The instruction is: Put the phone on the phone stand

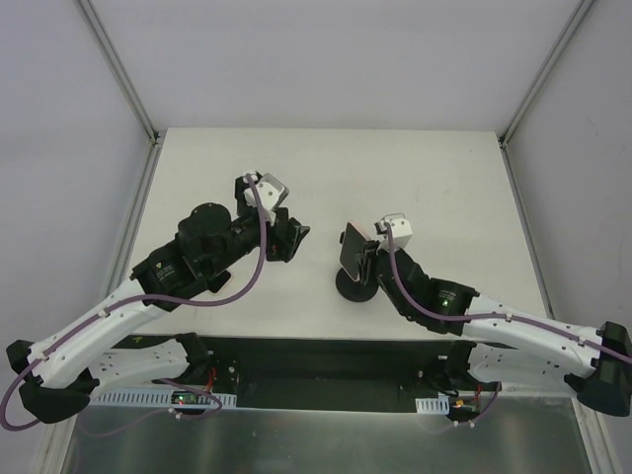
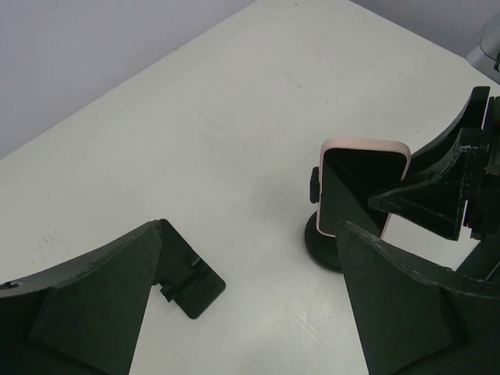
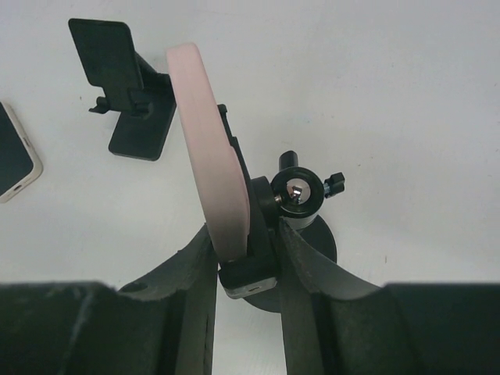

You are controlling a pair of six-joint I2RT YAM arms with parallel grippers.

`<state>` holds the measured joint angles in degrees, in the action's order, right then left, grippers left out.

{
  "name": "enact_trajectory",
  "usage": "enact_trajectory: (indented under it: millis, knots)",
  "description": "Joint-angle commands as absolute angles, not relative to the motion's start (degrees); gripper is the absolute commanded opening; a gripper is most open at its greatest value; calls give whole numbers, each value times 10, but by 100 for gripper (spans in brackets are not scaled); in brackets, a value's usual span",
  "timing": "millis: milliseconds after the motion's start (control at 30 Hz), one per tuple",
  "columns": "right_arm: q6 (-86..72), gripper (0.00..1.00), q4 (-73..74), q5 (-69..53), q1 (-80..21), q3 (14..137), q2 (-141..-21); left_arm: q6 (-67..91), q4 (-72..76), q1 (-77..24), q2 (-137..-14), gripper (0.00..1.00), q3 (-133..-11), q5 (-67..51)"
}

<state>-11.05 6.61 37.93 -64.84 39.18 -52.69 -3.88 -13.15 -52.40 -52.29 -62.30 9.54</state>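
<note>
The phone (image 3: 209, 148), in a pink case, stands upright in the cradle of the black phone stand (image 3: 251, 269), which has a ball joint and a round base. It also shows in the left wrist view (image 2: 361, 187) and the top view (image 1: 351, 247). My right gripper (image 3: 246, 234) is closed around the phone's lower edge and the cradle, one finger on the pink case and the other behind the cradle. My left gripper (image 2: 250, 226) is open and empty, just left of the stand in the top view (image 1: 293, 237).
A small black folding stand (image 2: 187, 281) lies on the white table between my left fingers; it also shows in the right wrist view (image 3: 125, 86). A second phone (image 3: 12, 160) in a pale case lies at the left edge of the right wrist view.
</note>
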Motion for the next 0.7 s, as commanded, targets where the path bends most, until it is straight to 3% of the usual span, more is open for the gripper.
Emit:
enact_trajectory:
  millis: [0,300,467,667]
  knots:
    - [-134,0,66,476,-636,455,-569,-44,-105,-520,-486,92,-618,141]
    - [-86,0,-2,521,-553,606,-770,-53,-63,-520,-434,91,-584,214]
    - [-10,0,-151,474,-492,685,-891,-55,-43,-519,-425,91,-566,238]
    - [39,0,-204,443,-425,850,-1047,-41,-39,-514,-441,91,-564,220]
